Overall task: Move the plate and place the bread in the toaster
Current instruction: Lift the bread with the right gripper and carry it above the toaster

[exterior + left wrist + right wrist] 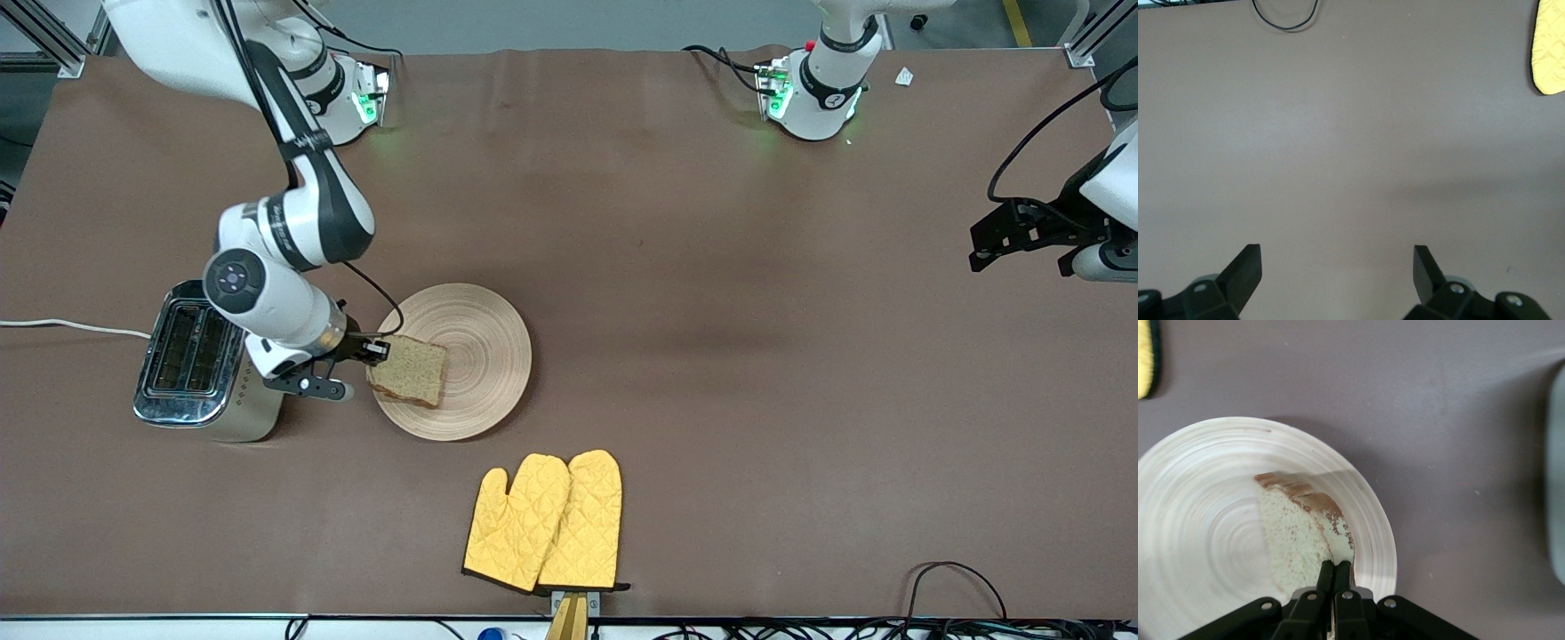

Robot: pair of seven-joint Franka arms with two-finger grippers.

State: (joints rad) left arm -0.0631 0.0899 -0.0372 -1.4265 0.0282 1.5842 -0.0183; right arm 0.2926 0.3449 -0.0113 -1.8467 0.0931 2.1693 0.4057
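Bread point(411, 371) is lifted above plate point(462, 360) beside toaster point(197, 363), w/ right hand point(378, 349) pinching its edge. Left hand point(1337, 273) is waiting open over bare surface point(711, 311). Risk: thin edge grip could let the slice tear or slip.

White arms, black joints, cables

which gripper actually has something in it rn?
The right gripper, shut on the bread above the plate's toaster-side edge. The left gripper hangs open over bare table.
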